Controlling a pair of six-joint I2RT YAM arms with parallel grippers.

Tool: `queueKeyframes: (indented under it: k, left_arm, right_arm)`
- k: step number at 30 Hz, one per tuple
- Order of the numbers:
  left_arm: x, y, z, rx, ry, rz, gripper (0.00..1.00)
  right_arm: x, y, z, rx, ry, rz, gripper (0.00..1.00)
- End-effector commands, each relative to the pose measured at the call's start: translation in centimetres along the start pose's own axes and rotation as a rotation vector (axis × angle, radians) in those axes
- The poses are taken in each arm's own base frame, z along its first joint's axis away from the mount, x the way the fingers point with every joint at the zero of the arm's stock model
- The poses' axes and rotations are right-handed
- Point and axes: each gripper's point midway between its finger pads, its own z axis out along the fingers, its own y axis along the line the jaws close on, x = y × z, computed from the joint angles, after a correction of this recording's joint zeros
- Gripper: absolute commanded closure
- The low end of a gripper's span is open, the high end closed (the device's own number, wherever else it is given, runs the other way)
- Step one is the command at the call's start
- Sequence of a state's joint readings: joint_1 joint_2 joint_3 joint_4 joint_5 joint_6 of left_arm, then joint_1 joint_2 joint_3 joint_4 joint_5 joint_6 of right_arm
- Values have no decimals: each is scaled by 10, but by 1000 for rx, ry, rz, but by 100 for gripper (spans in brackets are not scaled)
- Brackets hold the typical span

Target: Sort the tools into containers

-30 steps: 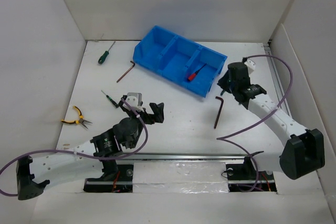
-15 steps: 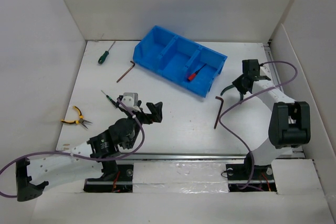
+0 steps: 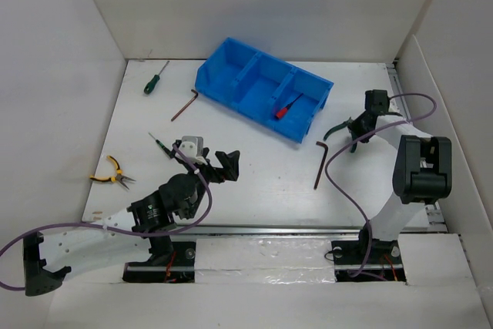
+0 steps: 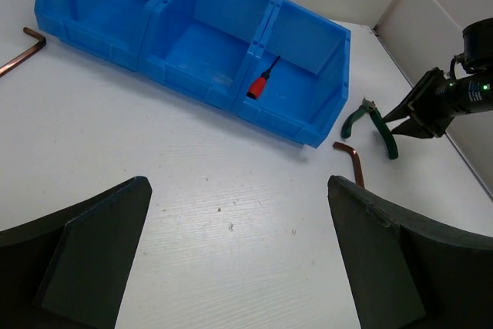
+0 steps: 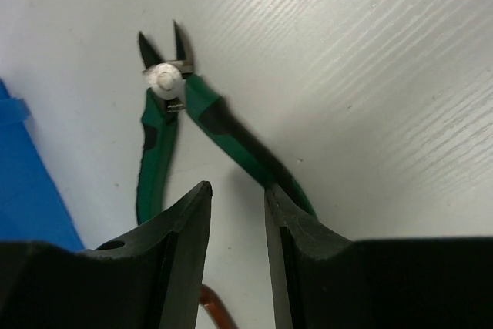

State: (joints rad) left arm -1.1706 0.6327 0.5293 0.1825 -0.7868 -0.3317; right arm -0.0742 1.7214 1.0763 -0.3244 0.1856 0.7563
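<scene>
The blue three-compartment bin (image 3: 254, 82) stands at the back; a red-handled screwdriver (image 3: 286, 107) lies in its right compartment. Green-handled pliers (image 3: 340, 126) lie right of the bin, handles spread. My right gripper (image 3: 356, 135) is low over their handles, narrowly open, empty; in the right wrist view (image 5: 236, 190) its right finger (image 5: 296, 229) overlaps one handle of the pliers (image 5: 181, 113). My left gripper (image 3: 223, 163) is wide open and empty above bare table (image 4: 237, 186). A dark hex key (image 3: 320, 161) lies near the right gripper.
A green-handled screwdriver (image 3: 154, 80) and a second hex key (image 3: 183, 104) lie left of the bin. A small screwdriver (image 3: 160, 144) and yellow-handled pliers (image 3: 112, 173) lie at the left. White walls enclose the table.
The right arm folded back toward the right wall and its gripper came down onto the green pliers. The left arm shifted only slightly.
</scene>
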Motion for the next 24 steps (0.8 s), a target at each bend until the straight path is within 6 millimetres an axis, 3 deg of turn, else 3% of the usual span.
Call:
queueKeyframes:
  k: [1, 5, 24]
  left_arm:
    - [-16, -7, 0, 18, -40, -52, 1]
    - [-17, -8, -1, 26, -43, -56, 1]
    - [-23, -7, -6, 43, -55, -78, 1]
  right_arm:
    - [-15, 0, 5, -18, -24, -38, 60]
    - [-15, -12, 14, 17, -2, -43, 59]
    - [-3, -4, 25, 101, 79, -223, 58]
